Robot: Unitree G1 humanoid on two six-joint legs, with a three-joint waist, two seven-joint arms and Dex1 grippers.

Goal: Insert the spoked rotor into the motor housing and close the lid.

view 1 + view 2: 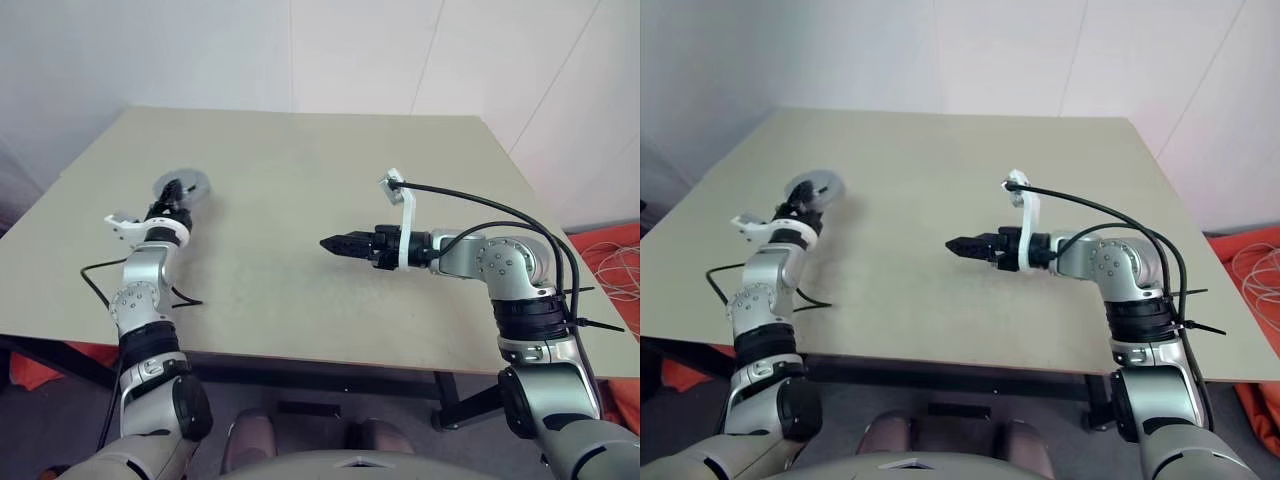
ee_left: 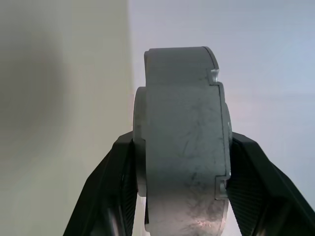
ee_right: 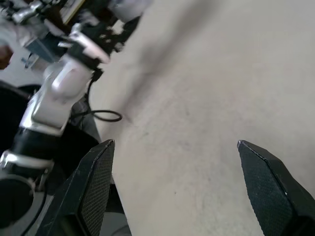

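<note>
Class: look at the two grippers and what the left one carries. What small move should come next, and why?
Probably lower the left gripper to rest its silver round assembly on the table. Its jaws clamp the piece edge-on above the tabletop, while the right gripper hangs open with nothing between its jaws.

No text, label, brand, number or sign is showing legibly on anything in these pictures.
</note>
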